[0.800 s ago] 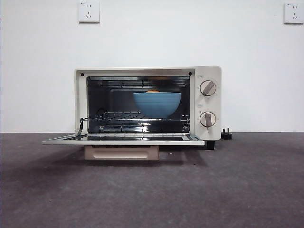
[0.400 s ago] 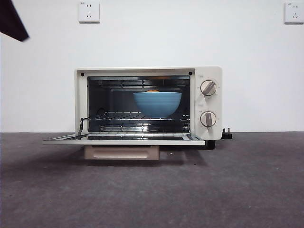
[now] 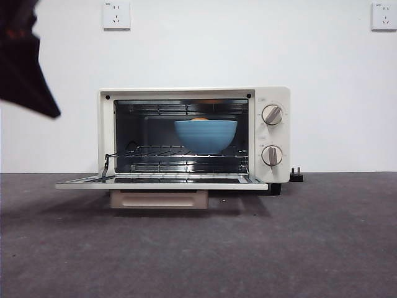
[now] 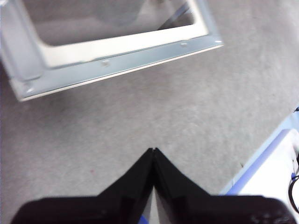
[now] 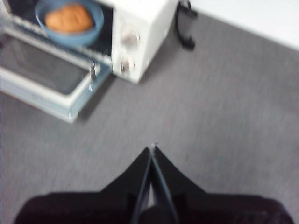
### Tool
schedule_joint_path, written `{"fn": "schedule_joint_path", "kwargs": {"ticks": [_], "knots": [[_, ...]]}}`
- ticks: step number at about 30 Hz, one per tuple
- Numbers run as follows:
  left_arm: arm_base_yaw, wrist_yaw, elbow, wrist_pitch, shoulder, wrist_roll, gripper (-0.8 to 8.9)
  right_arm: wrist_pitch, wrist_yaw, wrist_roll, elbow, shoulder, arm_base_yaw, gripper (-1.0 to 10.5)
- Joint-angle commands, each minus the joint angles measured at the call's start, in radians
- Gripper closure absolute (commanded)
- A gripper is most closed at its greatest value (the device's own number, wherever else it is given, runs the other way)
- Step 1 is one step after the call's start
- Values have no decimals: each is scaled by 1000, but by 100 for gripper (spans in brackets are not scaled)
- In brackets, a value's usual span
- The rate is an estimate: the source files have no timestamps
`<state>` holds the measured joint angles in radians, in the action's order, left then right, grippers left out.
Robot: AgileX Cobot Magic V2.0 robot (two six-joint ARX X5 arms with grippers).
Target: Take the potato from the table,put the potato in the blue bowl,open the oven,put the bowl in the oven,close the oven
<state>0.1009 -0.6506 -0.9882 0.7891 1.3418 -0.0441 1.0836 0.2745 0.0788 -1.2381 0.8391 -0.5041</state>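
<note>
Left end effector [image 4: 153, 151] pinched closed, gripping nothing, hanging over bare tabletop [image 4: 140, 121] just off the dropped door's front edge (dark shape high on one side of the front view is probably this arm). Right end effector [image 5: 152, 150] likewise closed and empty, well clear of the oven [image 3: 193, 135]. Potato [image 5: 68, 18] lies in the blue bowl [image 3: 205, 136], long axis across the bowl; bowl upright on the wire rack inside the oven, toward the knob side. Door flat open. Dark grey felt-like tabletop, white wall behind with two sockets [image 3: 116, 15].
</note>
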Motion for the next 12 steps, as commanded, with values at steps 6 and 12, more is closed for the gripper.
{"fn": "schedule_joint_path", "kwargs": {"ticks": [6, 12], "knots": [[-47, -10, 7, -50, 196, 15, 822, -15, -197, -27, 124, -84, 90, 955], [-100, -27, 7, -170, 369, 117, 822, -47, -227, -52, 130, -84, 95, 955]]}}
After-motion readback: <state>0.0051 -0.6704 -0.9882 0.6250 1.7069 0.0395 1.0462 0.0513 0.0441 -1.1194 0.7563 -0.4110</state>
